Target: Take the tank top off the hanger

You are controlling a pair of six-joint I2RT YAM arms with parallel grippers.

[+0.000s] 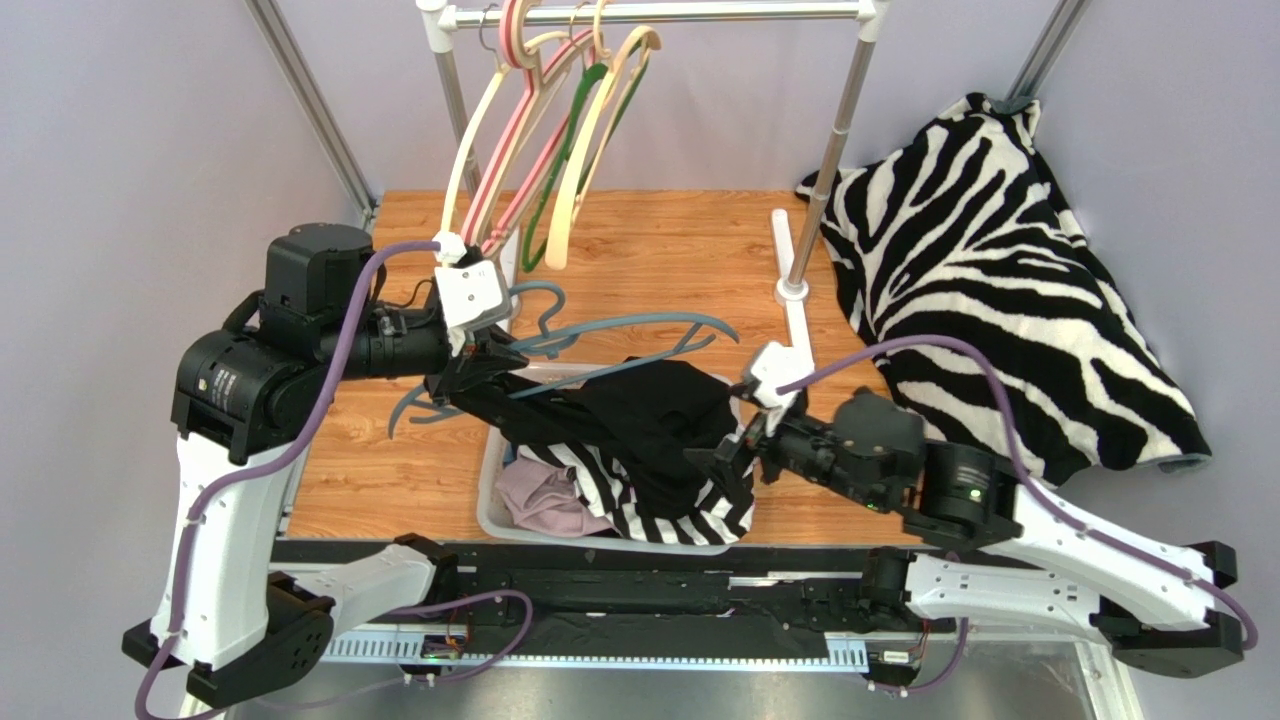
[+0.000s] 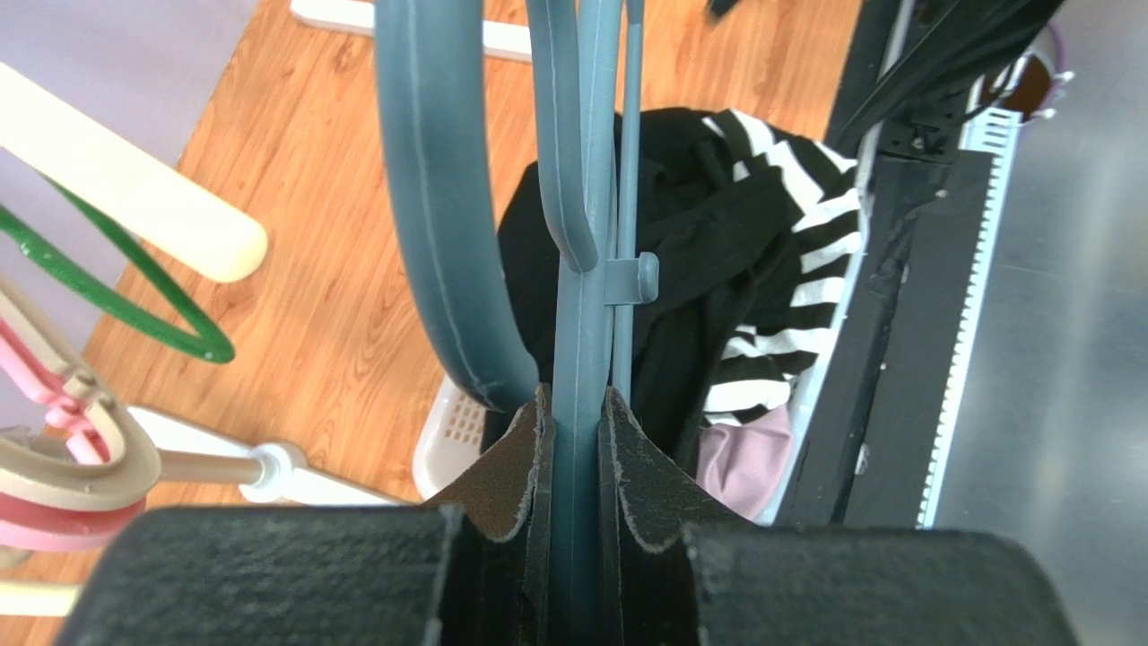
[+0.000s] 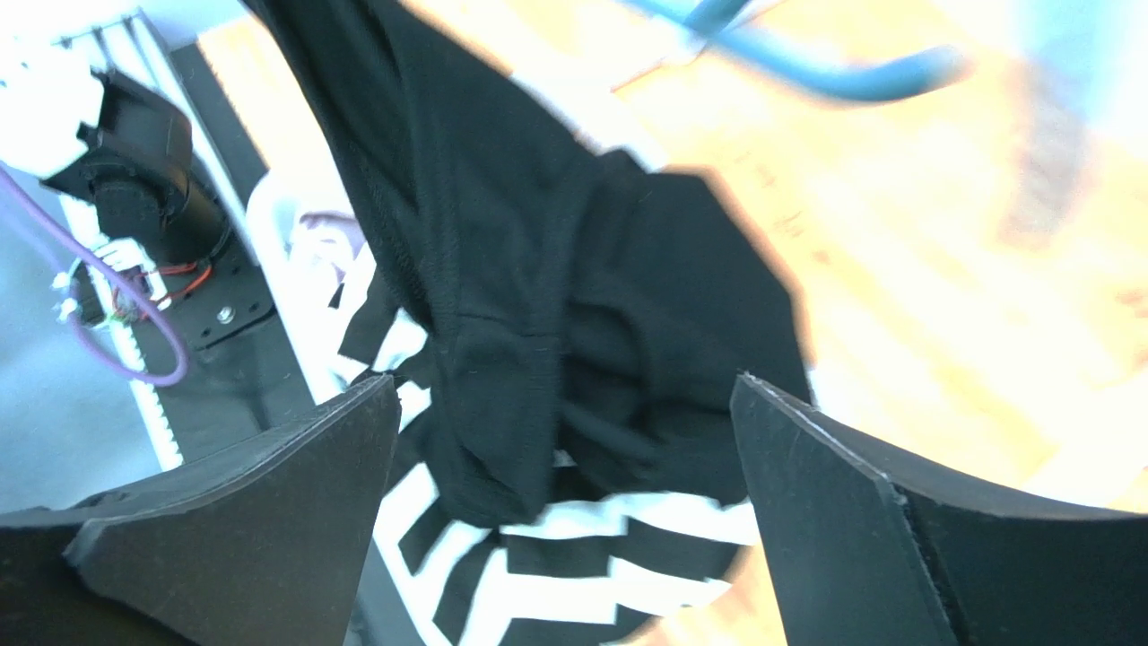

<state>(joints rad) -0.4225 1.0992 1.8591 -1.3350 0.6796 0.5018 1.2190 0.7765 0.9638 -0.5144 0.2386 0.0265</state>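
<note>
1. Carrying everything is the wooden counter (image 1: 676,255). The white basket (image 1: 489,503) at its near edge serves as the landmark for what follows.
2. Beyond and to the right of the basket, a zebra-print blanket (image 1: 992,255) lies heaped.
3. The black tank top (image 1: 661,413) is slumped over the basket, on top of a striped garment (image 1: 676,510) inside it. Its long axis runs left to right across the basket. The bulk sags at the right end and a narrower band rises toward the left.
4. The blue hanger (image 2: 445,202) hovers just above the basket's far side, roughly flat. Its arms sweep rightward over the cloth.
5. The left hand (image 2: 576,417), above the basket's left end, is pinching the hanger's stem tight between its pads.
6. The right hand (image 3: 563,390), at the basket's right end, is spread wide. Black cloth lies just ahead of its fingers, and nothing is gripped between them.
7. My judgement is that the task is far from done, since most of the top is still off the hanger's arms. Whether the left-hand band is caught on the hanger I cannot tell. Either way, the top has still to be slipped onto the hanger.
</note>
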